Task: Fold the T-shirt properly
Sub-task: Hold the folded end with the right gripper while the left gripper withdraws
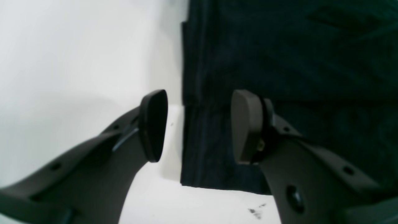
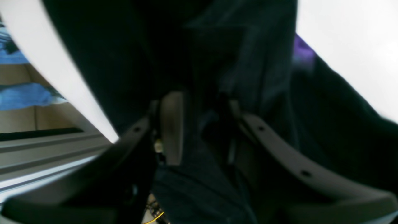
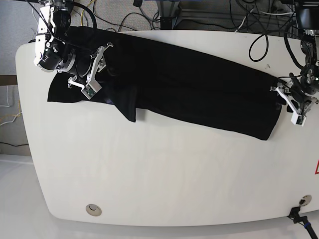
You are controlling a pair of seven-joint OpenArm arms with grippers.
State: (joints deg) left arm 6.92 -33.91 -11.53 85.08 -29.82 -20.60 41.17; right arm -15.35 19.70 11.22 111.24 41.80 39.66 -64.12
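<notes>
The black T-shirt [image 3: 199, 89] lies stretched as a long band across the white table [image 3: 164, 174], from back left to right. My right gripper [image 3: 97, 69] sits over its left end. In the right wrist view its jaws are nearly closed with dark cloth [image 2: 199, 174] bunched between them, and a bit of purple print [image 2: 300, 53] shows. My left gripper [image 3: 290, 104] is at the shirt's right end. It is open [image 1: 199, 124] and straddles the shirt's straight edge [image 1: 279, 62], one finger over bare table and one over cloth.
Cables [image 3: 129, 15] run along the table's back edge. A round metal fitting [image 3: 92, 209] is set near the front left corner. A metal frame rail [image 2: 31, 155] shows beyond the table's edge in the right wrist view.
</notes>
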